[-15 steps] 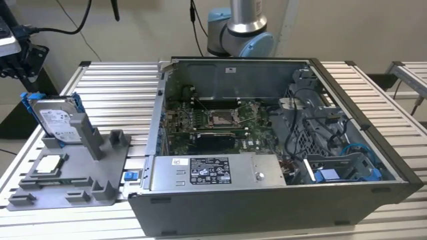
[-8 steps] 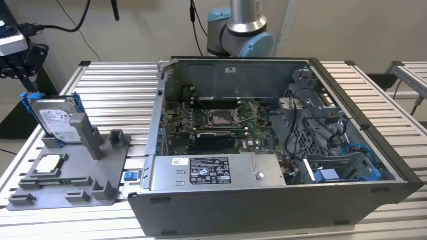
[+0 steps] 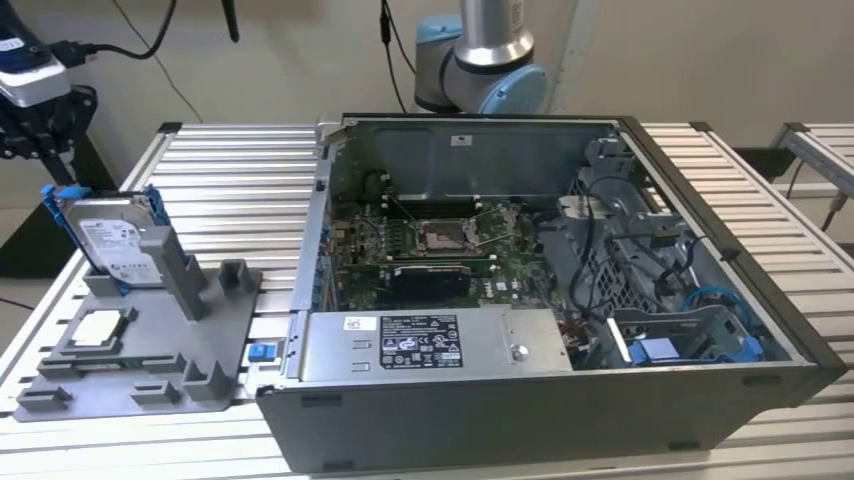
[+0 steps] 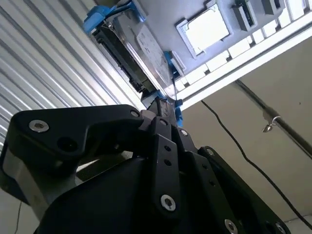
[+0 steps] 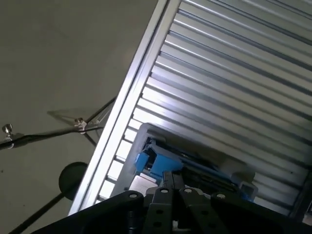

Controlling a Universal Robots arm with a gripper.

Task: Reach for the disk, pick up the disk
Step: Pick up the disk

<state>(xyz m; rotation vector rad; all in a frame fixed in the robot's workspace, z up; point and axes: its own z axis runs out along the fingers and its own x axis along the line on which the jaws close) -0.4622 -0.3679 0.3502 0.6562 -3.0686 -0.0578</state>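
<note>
The disk is a silver-grey drive with a white label and blue rails. It stands on edge in a slot of the grey holder at the exterior view's left. My gripper hangs above it and a little further toward the exterior view's left, off the table's corner. In the second wrist view the disk lies just past the black fingertips. In the first wrist view its blue rail end sits right beyond the fingertips. The fingers look closed together with nothing between them.
A small square silver-topped chip lies flat on the holder in front of the disk. An open computer case takes up the middle and right of the slatted metal table, with a grey labelled box in its front. Cables hang beyond the table edge.
</note>
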